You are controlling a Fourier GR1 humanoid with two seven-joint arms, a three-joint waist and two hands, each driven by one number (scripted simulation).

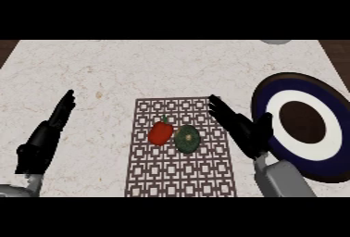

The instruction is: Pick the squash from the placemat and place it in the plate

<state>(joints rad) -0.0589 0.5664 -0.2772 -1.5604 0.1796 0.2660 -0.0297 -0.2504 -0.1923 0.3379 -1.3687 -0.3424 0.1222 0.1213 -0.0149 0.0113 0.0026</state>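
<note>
Seen from above at a pale marble counter (123, 69): a dark green squash (186, 139) lying at the centre of the frame on a brown lattice-patterned placemat (181, 171), touching or just beside a red bell pepper (160, 133) on its left. Not yet lifted, not yet gripped.

Just right of the squash, at the placemat's right edge, the right hand (239, 126), released, fingers straight and angled toward the upper left, holding nothing. Placed, by the look of it, between the squash and its destination, ready to close in from the right without crossing the pepper.

At the right edge of the frame, a round plate (328, 139) with navy rim, white ring and dark brown centre, partly hidden behind the right forearm. Near the placemat, so only a short carry likely.

At the left of the frame, well apart from the placemat, the left hand (49, 132), resting open, fingers up, grasping nothing.

Pepper close enough to be nudged during the grasp.
</note>
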